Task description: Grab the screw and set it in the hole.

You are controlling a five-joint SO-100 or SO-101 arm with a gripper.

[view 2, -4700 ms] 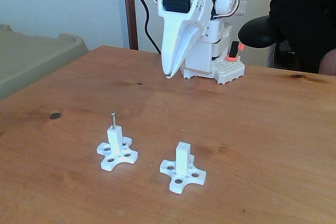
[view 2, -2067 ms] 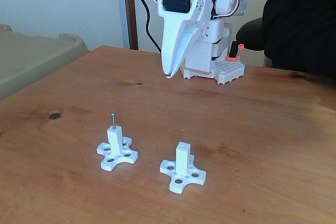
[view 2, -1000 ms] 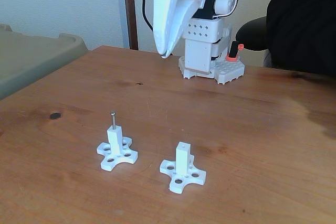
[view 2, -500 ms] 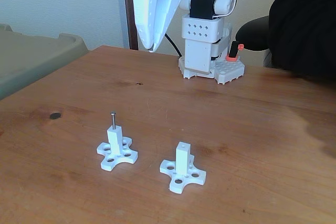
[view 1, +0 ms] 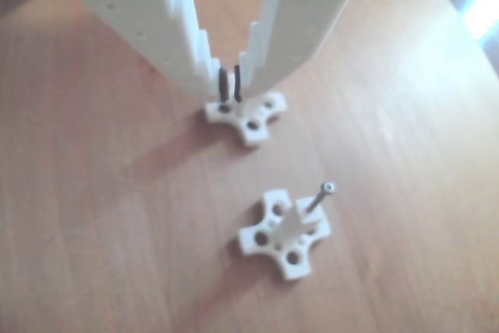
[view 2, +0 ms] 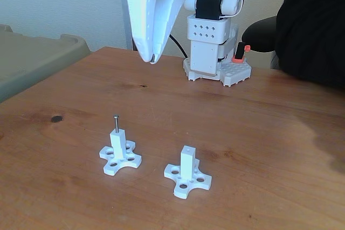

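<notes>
Nearest in the fixed view: a bare white post [view 2: 187,159] on a cross-shaped base, standing upright on my wooden desk [view 2: 259,133], its small hole [view 2: 187,148] in the top end face unfilled. Just left of it in that view, apart and not touching: a second white post [view 2: 117,143] on a like base, with the screw [view 2: 115,123] standing upright in its top, head uppermost; in the other view the same screw [view 1: 320,195] leans out of its post [view 1: 290,228]. Mid-desk: a dark knot [view 2: 56,118] in the wood, left. Farther back and raised well above the desk: my end effector [view 2: 152,58], pointing down, fingers nearly together, grasping nothing. Rear: my white base [view 2: 213,52] at the desk's far edge; a person's dark sleeve [view 2: 315,25], right.
</notes>
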